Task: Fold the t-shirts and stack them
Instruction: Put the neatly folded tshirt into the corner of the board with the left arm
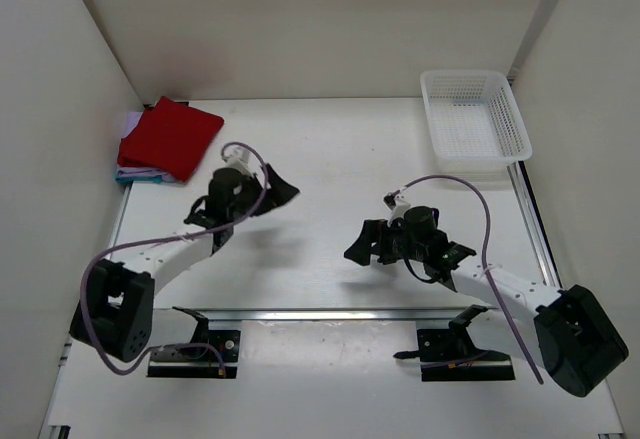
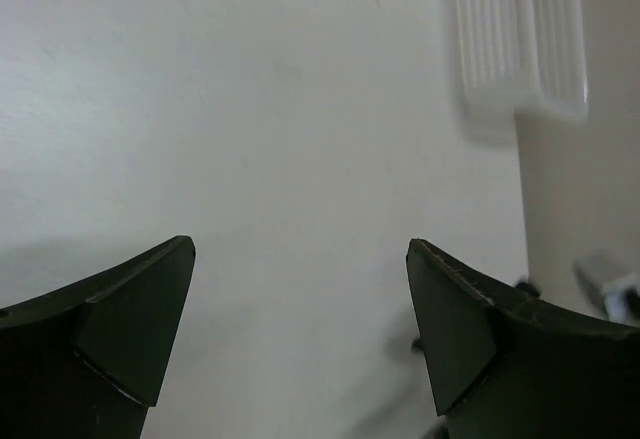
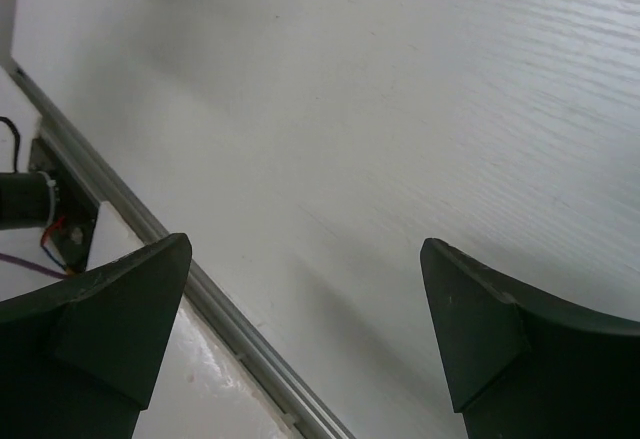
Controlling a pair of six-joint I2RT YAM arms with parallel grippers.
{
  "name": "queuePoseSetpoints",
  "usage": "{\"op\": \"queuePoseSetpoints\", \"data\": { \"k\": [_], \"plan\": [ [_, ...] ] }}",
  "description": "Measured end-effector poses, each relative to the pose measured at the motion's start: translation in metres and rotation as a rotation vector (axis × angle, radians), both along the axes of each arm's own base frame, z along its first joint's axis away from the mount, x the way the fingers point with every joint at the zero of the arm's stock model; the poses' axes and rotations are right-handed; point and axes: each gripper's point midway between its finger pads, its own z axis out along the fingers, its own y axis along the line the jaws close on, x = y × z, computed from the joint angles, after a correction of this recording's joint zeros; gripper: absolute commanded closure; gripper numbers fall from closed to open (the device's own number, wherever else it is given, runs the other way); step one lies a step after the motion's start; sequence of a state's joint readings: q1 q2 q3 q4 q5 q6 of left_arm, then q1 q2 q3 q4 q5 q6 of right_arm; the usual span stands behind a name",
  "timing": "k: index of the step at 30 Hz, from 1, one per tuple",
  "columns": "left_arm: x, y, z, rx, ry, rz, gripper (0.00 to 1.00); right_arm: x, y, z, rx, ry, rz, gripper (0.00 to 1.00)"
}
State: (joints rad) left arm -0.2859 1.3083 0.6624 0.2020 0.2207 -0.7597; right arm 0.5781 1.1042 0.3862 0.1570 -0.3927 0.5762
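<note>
A folded red t-shirt [image 1: 170, 137] lies at the far left corner of the table, on top of a small stack. A lavender edge [image 1: 130, 121] and a bluish edge [image 1: 140, 174] peek out from under it. My left gripper [image 1: 278, 191] hovers to the right of the stack, apart from it. It is open and empty, and in the left wrist view [image 2: 300, 249] only bare table shows between its fingers. My right gripper [image 1: 362, 244] stands open and empty over the middle of the table [image 3: 305, 244]. No t-shirt shows in either wrist view.
A white mesh basket [image 1: 475, 124] sits at the far right corner, and its rim [image 2: 520, 49] appears in the left wrist view. A metal rail [image 3: 200, 284] runs along the table's near edge. White walls enclose the left, back and right sides.
</note>
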Motion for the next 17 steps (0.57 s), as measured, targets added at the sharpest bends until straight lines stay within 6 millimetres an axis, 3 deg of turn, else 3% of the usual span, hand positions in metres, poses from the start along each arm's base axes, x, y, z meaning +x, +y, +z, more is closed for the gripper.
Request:
{"op": "queuePoseSetpoints", "data": {
  "k": [4,8,12,17],
  "plan": [
    [-0.070,-0.051,-0.036,0.076,0.048,-0.198,0.01,0.001,-0.014,-0.005,-0.054,-0.035,-0.045,0.01],
    [-0.124,-0.049,-0.073,0.110,0.106,-0.276,0.01,-0.003,-0.033,-0.018,-0.073,-0.047,-0.091,0.01],
    [-0.145,-0.033,-0.083,0.092,0.098,-0.266,0.01,-0.013,-0.044,-0.039,-0.081,-0.025,-0.105,0.01],
    [-0.139,-0.018,-0.057,0.037,-0.007,-0.214,0.02,-0.011,-0.044,-0.038,-0.063,-0.050,-0.109,0.01]
  ]
}}
